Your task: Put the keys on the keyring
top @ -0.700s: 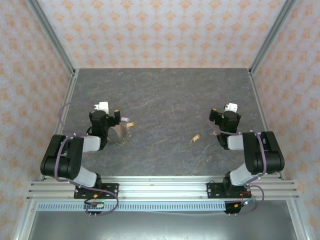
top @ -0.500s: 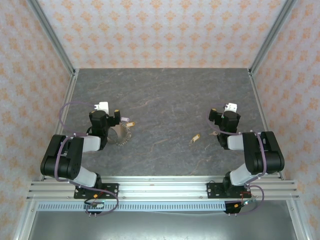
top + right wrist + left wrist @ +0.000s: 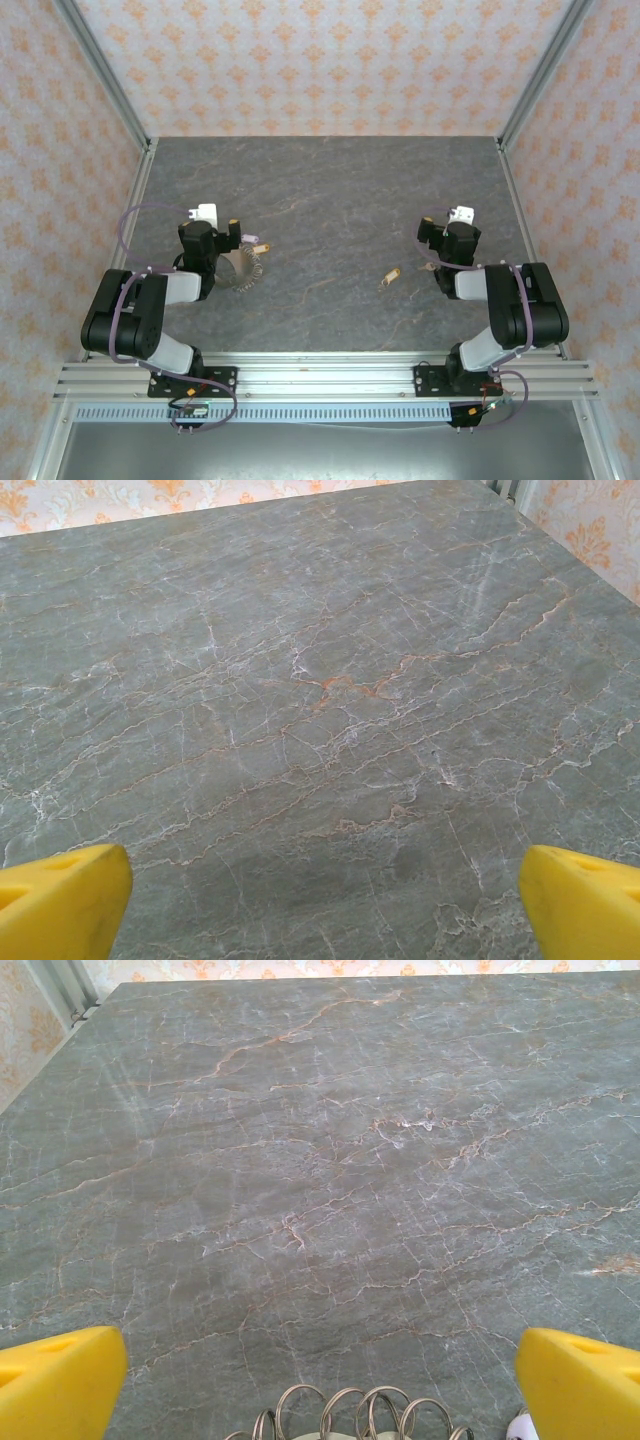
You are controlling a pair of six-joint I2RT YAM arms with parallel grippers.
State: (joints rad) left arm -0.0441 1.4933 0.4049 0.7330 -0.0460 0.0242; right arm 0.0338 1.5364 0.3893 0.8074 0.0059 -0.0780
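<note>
Ahead, open table [image 3: 300, 1160] runs from keyring [image 3: 350, 1412] to far edge

Top camera: high above tabletop [image 3: 330, 200] near edge, looking down, whole tabletop seen. Both wrist cameras: low, close over tabletop, facing its far edge. All share the marbled surface.

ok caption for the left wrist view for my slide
Open left gripper over the grey marbled table, keyring loops showing at the bottom edge between its yellow fingers
</note>
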